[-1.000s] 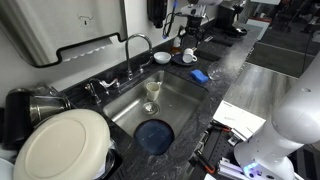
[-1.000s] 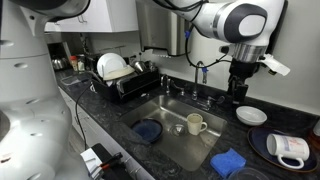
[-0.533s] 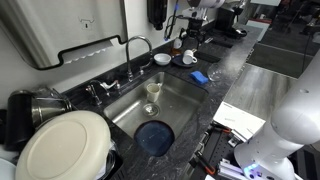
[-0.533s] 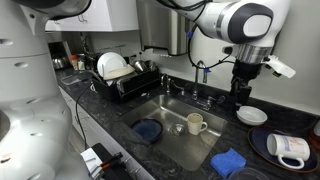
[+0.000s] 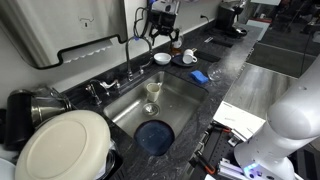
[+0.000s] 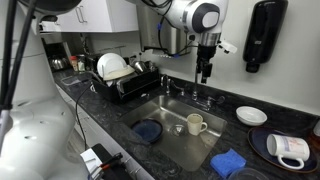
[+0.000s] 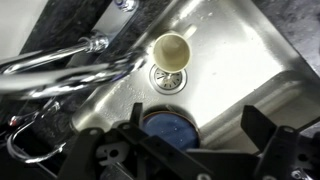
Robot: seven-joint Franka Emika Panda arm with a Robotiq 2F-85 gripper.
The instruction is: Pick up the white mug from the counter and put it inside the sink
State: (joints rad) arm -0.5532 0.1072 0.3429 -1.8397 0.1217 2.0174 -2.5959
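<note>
A small off-white mug (image 5: pixel 152 92) stands upright in the steel sink (image 5: pixel 182 100), next to the round drain. It also shows in an exterior view (image 6: pixel 196 124) and from above in the wrist view (image 7: pixel 171 50). My gripper (image 5: pixel 160 36) hangs high over the back of the sink by the faucet (image 5: pixel 135 50), well above the mug; it shows in an exterior view (image 6: pixel 204 72) too. In the wrist view my gripper (image 7: pixel 195 150) is open and empty. The dark speckled counter (image 6: pixel 110 110) surrounds the sink (image 6: pixel 170 108).
A blue round dish (image 6: pixel 148 131) lies in the sink. On the counter are a blue cloth (image 6: pixel 228 162), a small white bowl (image 6: pixel 251 115) and another white mug on a dark plate (image 6: pixel 292 148). A dish rack (image 6: pixel 125 78) holds a cream plate (image 5: pixel 62 145).
My arm has swung from over the counter with the bowl and second mug to above the sink by the faucet. The mug in the sink has not moved.
</note>
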